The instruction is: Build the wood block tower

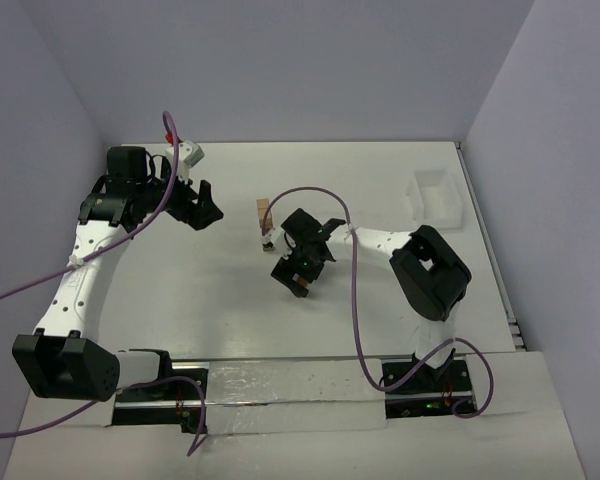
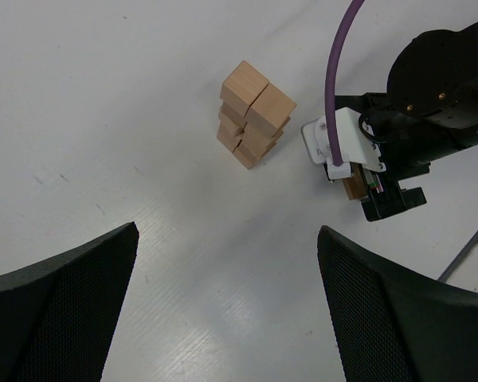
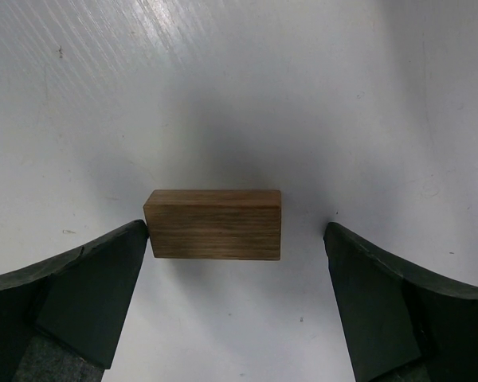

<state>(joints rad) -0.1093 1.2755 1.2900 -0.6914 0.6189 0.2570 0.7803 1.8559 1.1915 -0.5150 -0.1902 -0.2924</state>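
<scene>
White table (image 1: 180,300), plain grey walls, nothing moving that I can tell. Nearest the bases: right gripper (image 3: 235,231) is down at the table, jaws fully apart, straddling one block (image 3: 213,224) lying flat. It's not gripped. One finger sits right at the block's end, can't tell if it's touching, and the other is clearly apart. The block looks oblong and darker than the stacked ones in the wrist view. Just beyond it and a bit to the left is the tower (image 2: 253,119), a few layers tall, freestanding, with nothing touching it. Layers look slightly out of line, and the top reads as two pieces side by side. Further back on the left, left gripper (image 2: 227,232) hangs wide open and empty, aimed at the tower but well apart from it. Bin (image 1: 435,195) is at the far right, out of play. My read is that this is the pick step for the next block. The next move needs the right jaws centred on the block before closing, since an off-centre close will shove it sideways. After that, lift clear and set it square on top, gently, given the layers aren't perfectly aligned.
</scene>
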